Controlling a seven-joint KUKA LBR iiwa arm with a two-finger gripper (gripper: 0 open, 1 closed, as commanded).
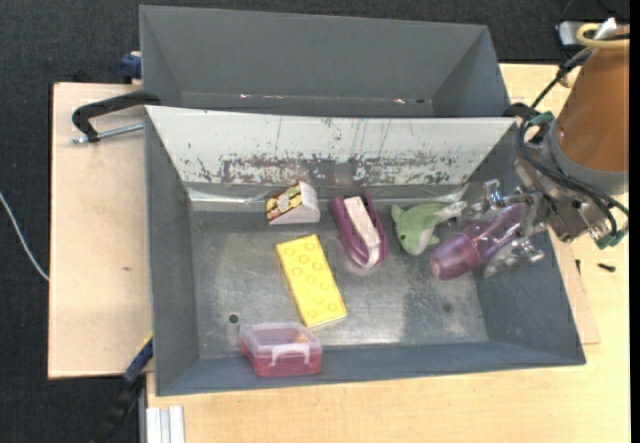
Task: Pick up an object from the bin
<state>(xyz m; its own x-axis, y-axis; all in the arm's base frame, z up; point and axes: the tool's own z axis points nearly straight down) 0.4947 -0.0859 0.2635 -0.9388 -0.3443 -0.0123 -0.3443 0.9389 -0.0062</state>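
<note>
The gripper (503,234) is seemingly set at the purple thing (455,256) — clamped or apart cannot be told — so a centred grip should be confirmed before lifting.

Single camera, above bin (200,261), angled obliquely downward.

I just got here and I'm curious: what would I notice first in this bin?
The bright yellow studded block lies flat in the middle of the bin floor. At the right, the gripper is low over a purple thing, with a green soft shape just beside it. A pink box sits at the near wall.
</note>
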